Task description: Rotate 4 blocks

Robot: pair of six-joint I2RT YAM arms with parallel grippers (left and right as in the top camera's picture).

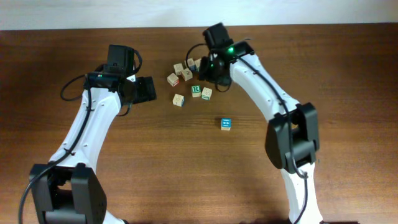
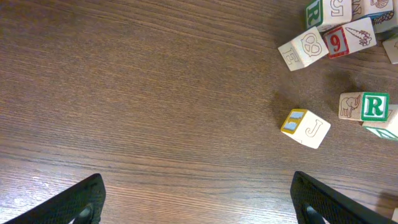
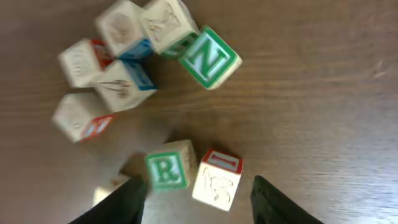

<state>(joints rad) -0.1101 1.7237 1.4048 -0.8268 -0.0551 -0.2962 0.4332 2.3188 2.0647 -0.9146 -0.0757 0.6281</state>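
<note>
I am holding my right gripper (image 3: 196, 185) open, jaws well above the green R block (image 3: 166, 171) and the red-topped block (image 3: 217, 182) beside it, on the way to pick up the red-topped one. My left gripper (image 2: 198, 177) is hanging open and empty over the desk (image 2: 155, 93), well left of the R.

This looks like a robotics lab or test bench. Two white jointed arms, the left arm (image 1: 93, 127) and the right arm (image 1: 264, 87), rise from the near side of a dark wood-grain table (image 1: 348, 74). Black cables trail along them, and a green indicator light (image 1: 231, 50) glows on the right one. Only a pale strip (image 1: 93, 12) shows beyond the far edge.
</note>
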